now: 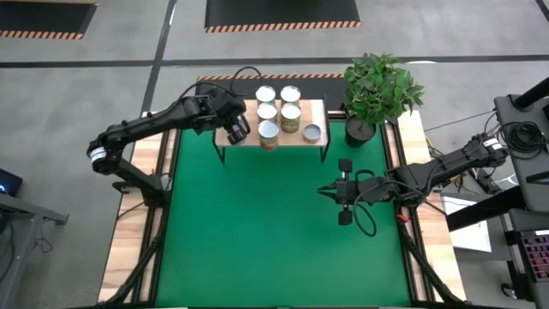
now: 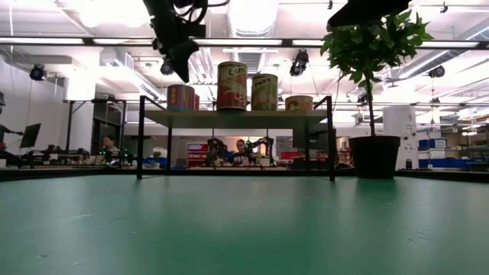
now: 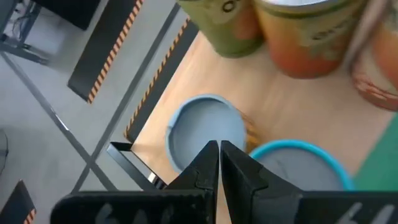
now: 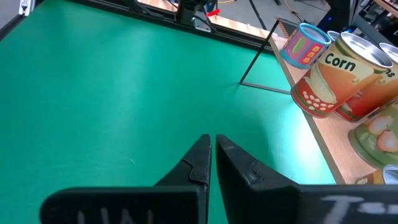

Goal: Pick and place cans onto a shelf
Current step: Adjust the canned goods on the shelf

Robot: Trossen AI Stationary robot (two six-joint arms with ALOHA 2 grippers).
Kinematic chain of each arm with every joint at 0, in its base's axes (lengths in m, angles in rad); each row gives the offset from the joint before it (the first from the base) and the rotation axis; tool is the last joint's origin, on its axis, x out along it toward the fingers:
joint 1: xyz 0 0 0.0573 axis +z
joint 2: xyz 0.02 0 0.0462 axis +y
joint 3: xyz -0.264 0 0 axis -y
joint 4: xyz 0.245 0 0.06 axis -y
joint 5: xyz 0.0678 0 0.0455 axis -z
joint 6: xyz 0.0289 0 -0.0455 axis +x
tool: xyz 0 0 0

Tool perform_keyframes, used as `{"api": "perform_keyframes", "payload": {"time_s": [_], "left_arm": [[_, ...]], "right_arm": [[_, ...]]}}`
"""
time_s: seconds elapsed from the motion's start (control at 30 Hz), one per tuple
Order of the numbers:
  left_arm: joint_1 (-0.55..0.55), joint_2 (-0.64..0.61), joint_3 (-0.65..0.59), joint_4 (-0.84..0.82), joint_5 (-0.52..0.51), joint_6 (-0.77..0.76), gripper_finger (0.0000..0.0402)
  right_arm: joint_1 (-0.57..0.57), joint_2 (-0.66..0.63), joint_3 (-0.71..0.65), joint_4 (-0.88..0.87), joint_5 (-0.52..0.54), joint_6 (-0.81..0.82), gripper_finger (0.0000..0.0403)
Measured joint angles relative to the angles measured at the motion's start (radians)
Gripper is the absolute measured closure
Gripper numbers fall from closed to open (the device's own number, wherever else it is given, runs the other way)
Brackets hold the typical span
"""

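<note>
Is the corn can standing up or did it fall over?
Standing up. The corn can sits straight on the shelf, its round top facing upward.

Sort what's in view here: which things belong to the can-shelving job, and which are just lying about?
Belongs to the job:
- silver-topped cylindrical cans, all standing on the shelf
- small light-wood shelf on thin black legs
- left gripper, shut, over the shelf's left end
- right gripper, shut, over the green mat

Just lying about:
- leafy green plant in a black pot, beside the shelf's right end
</note>
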Motion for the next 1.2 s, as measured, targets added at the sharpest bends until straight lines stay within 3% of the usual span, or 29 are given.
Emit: {"api": "perform_keyframes", "payload": {"time_s": [0.33,1.03,1.2], "left_arm": [[0.081,0.057,-0.021,0.034,0.005,0.024,0.0401],[0.057,0.057,0.023,0.006,0.007,0.006,0.0402],[0.000,0.026,0.042,-0.082,0.110,-0.031,0.0402]], "right_arm": [[0.000,0.000,0.000,0.000,0.000,0.001,0.0390],[0.000,0.000,0.000,-0.001,0.000,0.001,0.0390],[0.000,0.000,0.000,0.000,0.000,0.001,0.0390]]}}
